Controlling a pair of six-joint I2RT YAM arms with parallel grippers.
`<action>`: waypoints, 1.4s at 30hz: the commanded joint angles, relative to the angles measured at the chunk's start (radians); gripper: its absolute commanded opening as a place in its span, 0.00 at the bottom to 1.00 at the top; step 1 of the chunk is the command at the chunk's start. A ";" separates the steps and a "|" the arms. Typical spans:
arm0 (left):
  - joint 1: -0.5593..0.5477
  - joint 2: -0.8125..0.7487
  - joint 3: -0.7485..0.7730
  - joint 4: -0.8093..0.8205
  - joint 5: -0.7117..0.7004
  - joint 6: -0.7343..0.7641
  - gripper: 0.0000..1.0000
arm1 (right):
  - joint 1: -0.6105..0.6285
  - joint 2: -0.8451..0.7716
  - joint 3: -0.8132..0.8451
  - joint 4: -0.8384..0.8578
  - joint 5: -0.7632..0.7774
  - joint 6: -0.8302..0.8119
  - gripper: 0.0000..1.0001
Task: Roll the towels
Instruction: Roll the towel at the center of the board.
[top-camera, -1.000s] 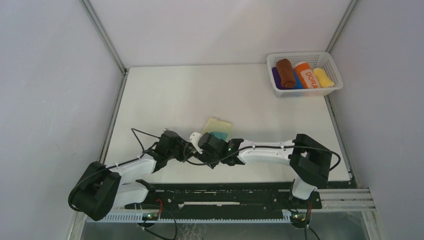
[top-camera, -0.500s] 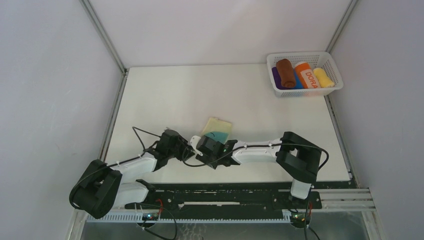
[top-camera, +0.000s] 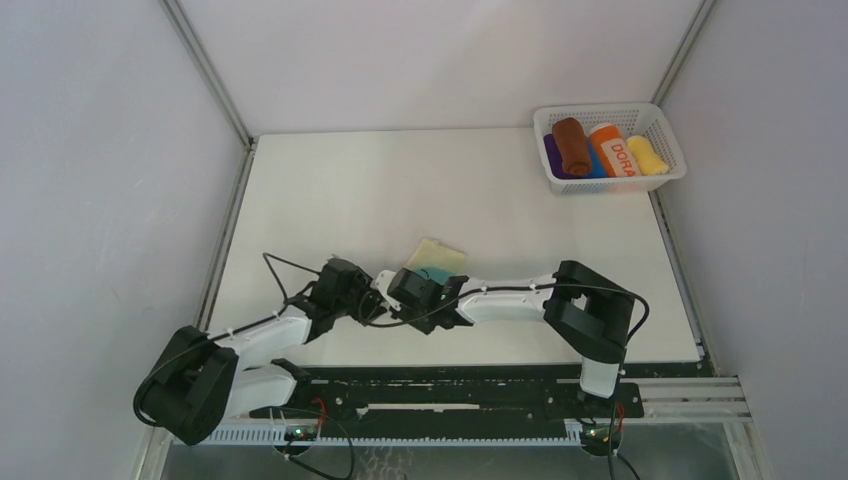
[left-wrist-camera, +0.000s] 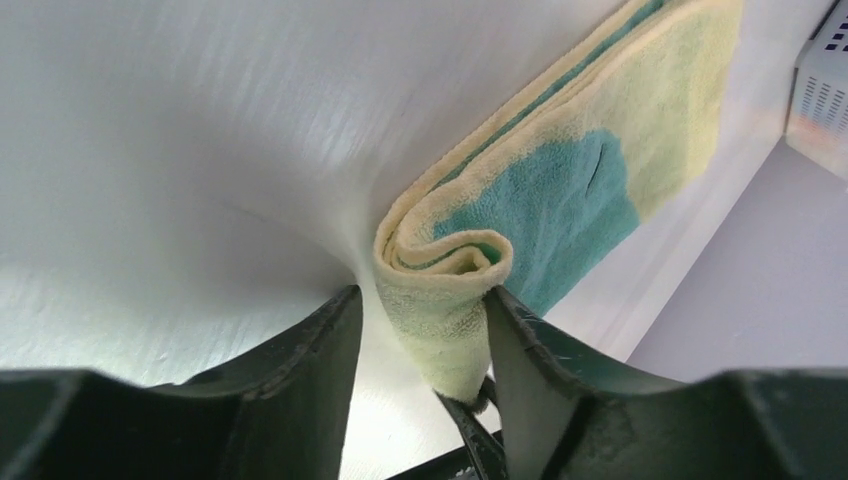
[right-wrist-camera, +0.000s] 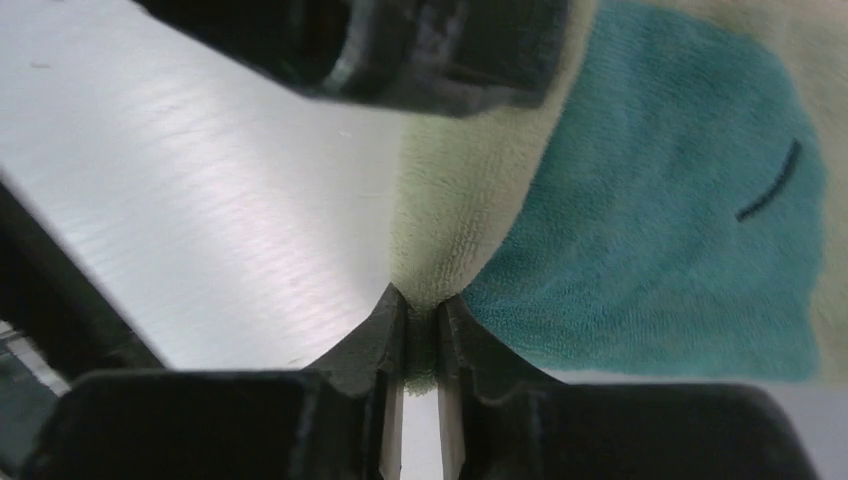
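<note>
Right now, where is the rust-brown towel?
In the top view, the rust-brown towel lies rolled in the white basket at the far right corner of the table, left of the orange DORA roll.

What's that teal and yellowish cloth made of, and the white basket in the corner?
The teal and pale cream cloth looks like soft terry fabric: matte, fuzzy nap, curling limply. The white lattice basket is probably moulded plastic, going by its even grid walls and smooth rim.
</note>
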 joint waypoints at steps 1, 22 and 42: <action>0.006 -0.051 -0.016 -0.215 -0.069 0.056 0.58 | -0.036 0.023 0.039 -0.042 -0.313 0.104 0.07; 0.009 -0.459 -0.031 -0.380 -0.054 0.083 0.77 | -0.400 0.224 -0.193 0.715 -1.167 0.832 0.00; -0.020 -0.047 0.065 -0.188 -0.089 0.099 0.44 | -0.425 0.264 -0.193 0.687 -1.159 0.810 0.01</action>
